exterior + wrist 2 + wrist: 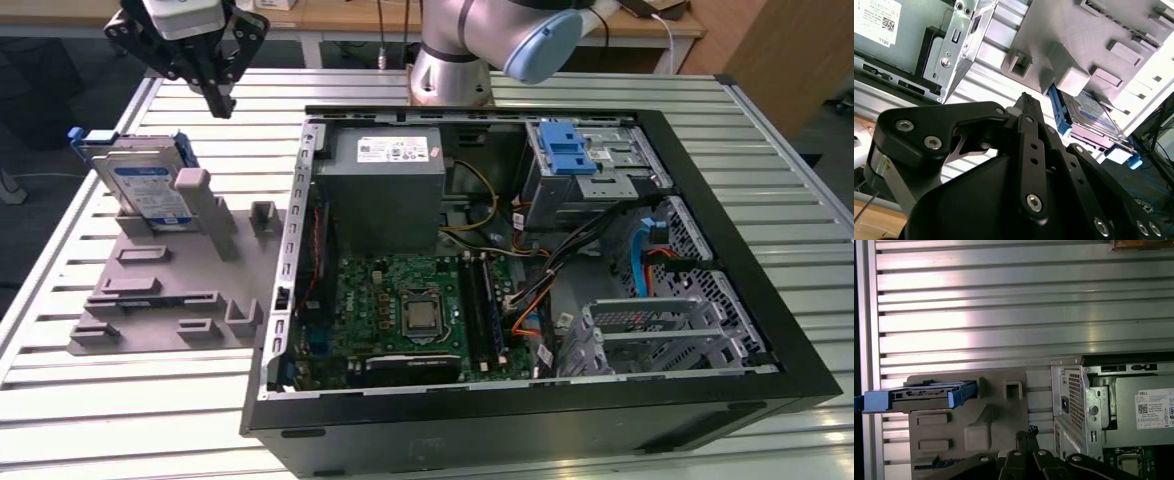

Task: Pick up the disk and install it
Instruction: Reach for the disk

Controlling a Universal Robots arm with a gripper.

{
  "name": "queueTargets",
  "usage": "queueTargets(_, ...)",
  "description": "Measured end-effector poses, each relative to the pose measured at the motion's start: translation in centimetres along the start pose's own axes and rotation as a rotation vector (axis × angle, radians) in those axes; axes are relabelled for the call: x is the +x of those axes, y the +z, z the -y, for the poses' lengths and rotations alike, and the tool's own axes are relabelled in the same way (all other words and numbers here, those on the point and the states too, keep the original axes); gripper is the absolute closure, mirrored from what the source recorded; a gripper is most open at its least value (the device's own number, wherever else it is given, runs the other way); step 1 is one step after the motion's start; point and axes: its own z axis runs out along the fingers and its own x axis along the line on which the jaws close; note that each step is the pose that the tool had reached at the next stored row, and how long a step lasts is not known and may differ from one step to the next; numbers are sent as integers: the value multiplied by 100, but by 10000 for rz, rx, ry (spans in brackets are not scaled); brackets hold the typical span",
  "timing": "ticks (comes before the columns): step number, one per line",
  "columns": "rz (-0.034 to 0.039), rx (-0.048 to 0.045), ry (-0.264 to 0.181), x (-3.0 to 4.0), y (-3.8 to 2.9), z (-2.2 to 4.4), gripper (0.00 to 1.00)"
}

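Note:
The disk, silver with a blue-and-white label and a blue frame, stands on edge in a slot of the grey holder plate at the exterior view's left. My gripper hangs above the table behind the disk and a little to its right, apart from it, fingers shut together on nothing. The second wrist view has the shut gripper with the disk beyond it. In the first wrist view the disk shows edge-on, with the gripper off to one side.
An open black computer case lies on the slatted metal table, right of the holder plate. Inside are a grey power supply box, a motherboard and a metal drive cage with a blue latch. The arm's base stands behind the case.

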Motion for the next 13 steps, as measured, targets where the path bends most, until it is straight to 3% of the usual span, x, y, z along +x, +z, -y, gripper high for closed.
queueTargets(5,0,0,0,48,0,4,89)
queueTargets(13,1,7,0,262,10,3,89)
